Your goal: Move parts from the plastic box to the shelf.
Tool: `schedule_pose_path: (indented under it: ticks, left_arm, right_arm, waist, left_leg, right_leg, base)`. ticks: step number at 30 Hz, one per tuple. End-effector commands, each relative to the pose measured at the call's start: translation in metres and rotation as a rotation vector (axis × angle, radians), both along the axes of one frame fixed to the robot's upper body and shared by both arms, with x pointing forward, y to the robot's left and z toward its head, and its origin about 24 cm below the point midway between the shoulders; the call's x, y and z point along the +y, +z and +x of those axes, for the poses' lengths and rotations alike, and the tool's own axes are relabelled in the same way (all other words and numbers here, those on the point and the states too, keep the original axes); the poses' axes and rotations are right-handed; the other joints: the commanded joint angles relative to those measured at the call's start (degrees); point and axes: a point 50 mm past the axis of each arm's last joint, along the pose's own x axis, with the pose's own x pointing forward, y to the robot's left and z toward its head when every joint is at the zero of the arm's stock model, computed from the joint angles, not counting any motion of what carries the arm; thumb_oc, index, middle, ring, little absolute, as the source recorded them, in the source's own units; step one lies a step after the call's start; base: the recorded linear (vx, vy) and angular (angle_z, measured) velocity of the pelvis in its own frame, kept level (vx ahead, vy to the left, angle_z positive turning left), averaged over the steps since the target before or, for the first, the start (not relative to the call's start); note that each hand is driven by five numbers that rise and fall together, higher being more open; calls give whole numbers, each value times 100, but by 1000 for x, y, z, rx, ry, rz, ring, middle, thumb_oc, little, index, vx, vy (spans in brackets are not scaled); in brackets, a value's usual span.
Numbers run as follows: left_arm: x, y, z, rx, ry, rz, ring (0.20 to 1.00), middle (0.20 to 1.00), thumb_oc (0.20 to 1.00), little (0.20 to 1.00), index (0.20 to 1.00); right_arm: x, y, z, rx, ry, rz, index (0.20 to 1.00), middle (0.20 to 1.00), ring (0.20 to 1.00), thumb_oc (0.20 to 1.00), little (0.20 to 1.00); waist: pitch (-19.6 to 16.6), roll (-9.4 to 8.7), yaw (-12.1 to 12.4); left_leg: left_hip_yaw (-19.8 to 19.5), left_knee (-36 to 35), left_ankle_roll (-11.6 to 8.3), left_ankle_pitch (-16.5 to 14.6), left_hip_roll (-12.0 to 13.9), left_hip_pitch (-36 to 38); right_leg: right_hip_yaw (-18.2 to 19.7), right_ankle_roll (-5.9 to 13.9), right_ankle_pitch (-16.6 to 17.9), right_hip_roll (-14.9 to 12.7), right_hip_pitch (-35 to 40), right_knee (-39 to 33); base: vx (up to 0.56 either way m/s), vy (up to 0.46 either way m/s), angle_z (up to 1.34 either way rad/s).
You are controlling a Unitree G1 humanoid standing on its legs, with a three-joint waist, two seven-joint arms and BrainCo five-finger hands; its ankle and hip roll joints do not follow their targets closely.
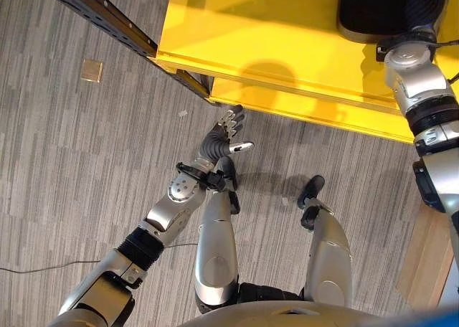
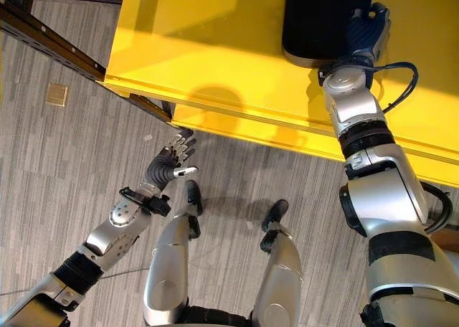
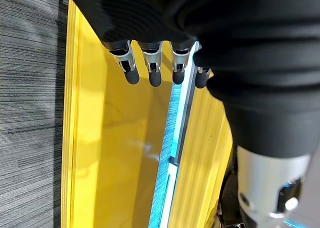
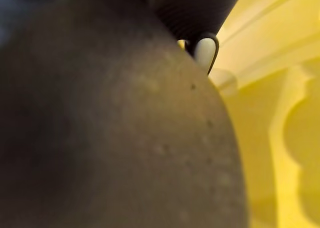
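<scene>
Small tan square (image 1: 91, 70) seen on grey floor (image 1: 64, 169), far left. Dark rail (image 1: 107, 19) runs diagonally into yellow shelf (image 1: 272, 47) corner. Left hand (image 1: 219, 138) held low over floor, just near shelf's front edge, fingers (image 3: 131, 73) straight and slightly spread, nothing held. Right hand (image 2: 364, 27) reached onto shelf top, far right, against black part (image 2: 319, 19) resting there; fingers closed on part's edge.

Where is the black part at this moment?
The black part lies on the yellow shelf, at the robot's right, with the right hand against its edge.
</scene>
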Motion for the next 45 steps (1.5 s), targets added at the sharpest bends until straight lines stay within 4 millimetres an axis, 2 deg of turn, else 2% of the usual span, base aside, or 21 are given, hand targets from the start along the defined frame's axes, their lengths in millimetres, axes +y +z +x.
schedule_pose_path:
  ticks: [1,5,9,13,18,21,22,24,32,33,38,39,40,42,43,45]
  left_arm:
    - [-17,14,-13,-66,-72,-51,1000,1000,1000,1000,1000]
    - [-12,12,-14,-64,-68,-43,1000,1000,1000,1000,1000]
    - [-9,13,-14,-70,-66,-39,1000,1000,1000,1000,1000]
    - [-7,13,-14,-75,-62,-32,1000,1000,1000,1000,1000]
    - [-3,12,-15,-75,-67,-20,1000,1000,1000,1000,1000]
    - [-2,11,-15,-71,-69,-20,1000,1000,1000,1000,1000]
    - [-2,8,-17,-59,-71,-21,1000,1000,1000,1000,1000]
    - [-2,6,-17,-56,-74,-17,1000,1000,1000,1000,1000]
    - [-1,4,-19,-58,-84,-19,1000,1000,1000,1000,1000]
    - [-1,7,-17,-68,-85,-13,1000,1000,1000,1000,1000]
    - [-4,7,-16,-69,-95,-23,1000,1000,1000,1000,1000]
    - [-4,7,-16,-69,-94,-25,1000,1000,1000,1000,1000]
    - [-4,4,-18,-54,-104,-32,1000,1000,1000,1000,1000]
    - [-5,4,-18,-57,-110,-34,1000,1000,1000,1000,1000]
    - [-6,8,-17,-73,-118,-36,1000,1000,1000,1000,1000]
    - [-8,10,-17,-75,-117,-45,1000,1000,1000,1000,1000]
  right_arm:
    - [-11,13,-5,-16,-71,-56,200,200,200,200,200]
    - [-30,17,-11,2,-156,-113,200,200,200,200,200]
    - [-37,20,-14,10,-187,-148,200,200,200,200,200]
    - [-42,24,-16,68,-234,-300,200,200,200,200,200]
    - [-56,21,-22,96,-269,-340,200,200,200,200,200]
    - [-58,23,-23,108,-282,-393,200,200,200,200,200]
    - [-59,19,-23,122,-280,-404,200,200,200,200,200]
    - [-56,22,-22,132,-273,-459,200,200,200,200,200]
    - [-59,18,-23,162,-279,-461,200,200,200,200,200]
    - [-58,23,-23,155,-294,-490,200,200,200,200,200]
    - [-59,23,-24,170,-321,-535,200,200,200,200,200]
    - [-59,23,-24,164,-335,-537,526,526,526,526,526]
    - [-61,20,-25,164,-351,-525,1000,1000,1000,1000,1000]
    - [-62,19,-26,152,-361,-502,1000,1000,1000,1000,1000]
    - [-61,22,-27,114,-367,-483,1000,1000,1000,1000,1000]
    - [-59,21,-27,36,-355,-375,1000,1000,1000,1000,1000]
  waist:
    - [-178,268,198]
    - [-178,241,191]
    - [-178,227,178]
    - [-178,207,166]
    - [-178,168,136]
    - [-178,162,126]
    - [-178,156,114]
    - [-178,155,114]
    - [-178,171,83]
    - [-178,186,91]
    - [-178,221,96]
    - [-178,227,93]
    - [-178,228,68]
    - [-178,237,58]
    - [-178,258,65]
    - [-178,289,46]
  left_leg:
    - [-382,27,-172,-259,-239,-123]
    - [-367,23,-189,-251,-206,-105]
    - [-356,15,-210,-243,-175,-95]
    - [-335,-19,-223,-223,-142,-66]
    - [-336,3,-235,-226,-103,-93]
    - [-339,13,-240,-225,-92,-121]
    - [-382,55,-304,-369,-122,2]
    - [-379,62,-304,-369,-111,-4]
    - [-356,80,-312,-395,-91,41]
    - [-310,45,-244,-250,-51,-92]
    - [-294,41,-248,-255,-54,-53]
    - [-285,39,-246,-255,-48,-56]
    - [-318,96,-309,-412,-79,68]
    - [-315,100,-306,-417,-82,67]
    - [-269,44,-242,-272,-51,-49]
    - [-248,23,-241,-277,-54,-25]
  right_leg:
    - [-151,181,-792,269,-315,1101]
    - [-168,191,-776,276,-288,1067]
    - [-171,202,-763,276,-270,1019]
    - [-174,215,-748,268,-250,992]
    - [-185,226,-750,256,-279,1008]
    - [-185,218,-750,269,-303,1006]
    - [-122,297,-885,243,-195,1066]
    - [-123,297,-883,240,-208,1071]
    - [-97,306,-901,211,-198,1080]
    - [-154,225,-752,238,-324,1023]
    - [-157,229,-764,215,-294,1030]
    - [-156,228,-766,210,-302,1034]
    - [-94,315,-915,163,-197,1112]
    - [-87,315,-916,162,-208,1121]
    - [-135,231,-773,204,-318,1041]
    - [-114,238,-765,209,-311,1008]
  base:
    - [0,0,0]
    - [-22,-52,-1]
    - [-13,-35,-4]
    - [-10,-37,-3]
    - [-6,-47,0]
    - [18,-17,0]
    - [67,-25,-2]
    - [37,-31,-3]
    - [-7,-3,-1]
    - [-70,1,-3]
    - [-10,6,-2]
    - [77,17,-3]
    - [74,14,-2]
    - [-1,16,-4]
    - [-78,26,-8]
    - [-46,39,-8]
